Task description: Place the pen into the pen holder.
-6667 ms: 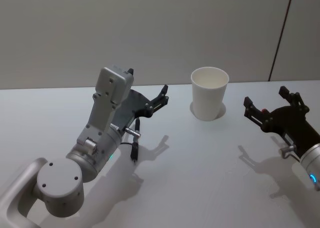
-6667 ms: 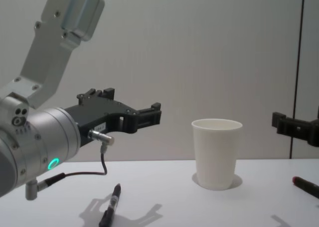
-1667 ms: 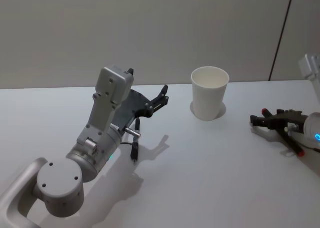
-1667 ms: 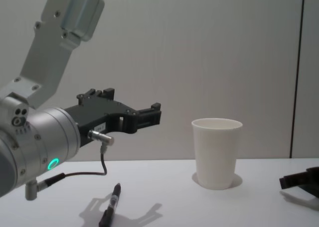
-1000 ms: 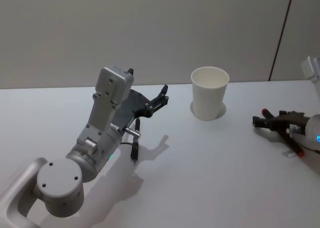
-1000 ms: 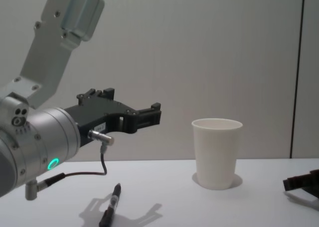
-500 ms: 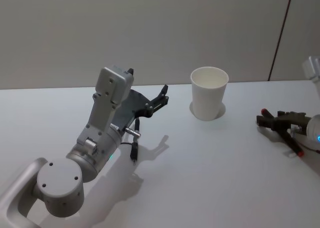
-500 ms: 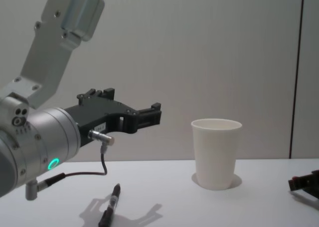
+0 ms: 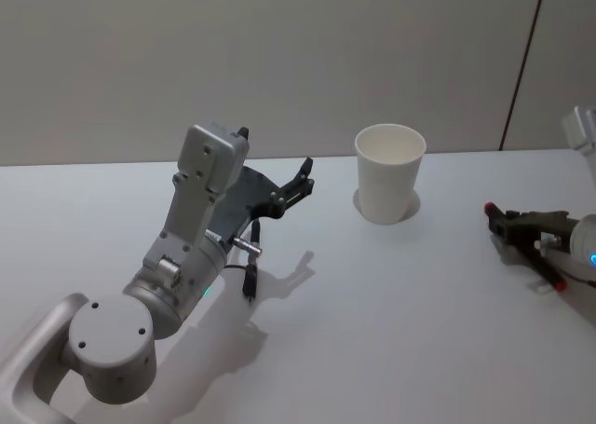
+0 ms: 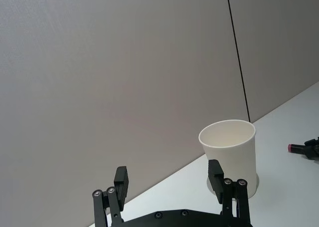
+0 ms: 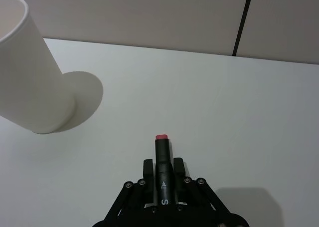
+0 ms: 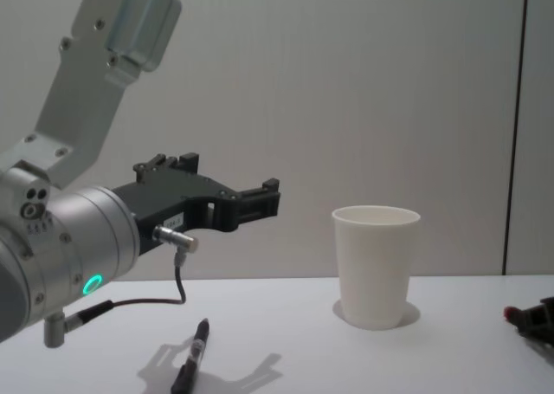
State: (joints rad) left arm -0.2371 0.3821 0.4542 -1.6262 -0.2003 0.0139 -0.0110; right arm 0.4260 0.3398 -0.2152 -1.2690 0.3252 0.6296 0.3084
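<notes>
**Grip closed on the pen (image 11: pixel 161 148), low at the right of the table (image 9: pixel 391 340)**

You have a white table in front of a plain wall. Your left arm is the largest thing on it, raised over the left half with the left hand (image 10: pixel 168 177) held above the surface, its fingers spread wide and holding nothing. The pen holder (image 9: pixel 389 186) stands upright toward the far side, between the two hands and touching neither. Your right hand (image 9: pixel 500 221) sits down at table level near the right edge, well apart from the pen holder, clenched on the pen. The pen lies lengthwise between its fingers, and the red tip pokes out past them, on the side toward the pen holder. A black pen (image 12: pixel 192 366) lies on the table under your left arm, apart from everything else.
</notes>
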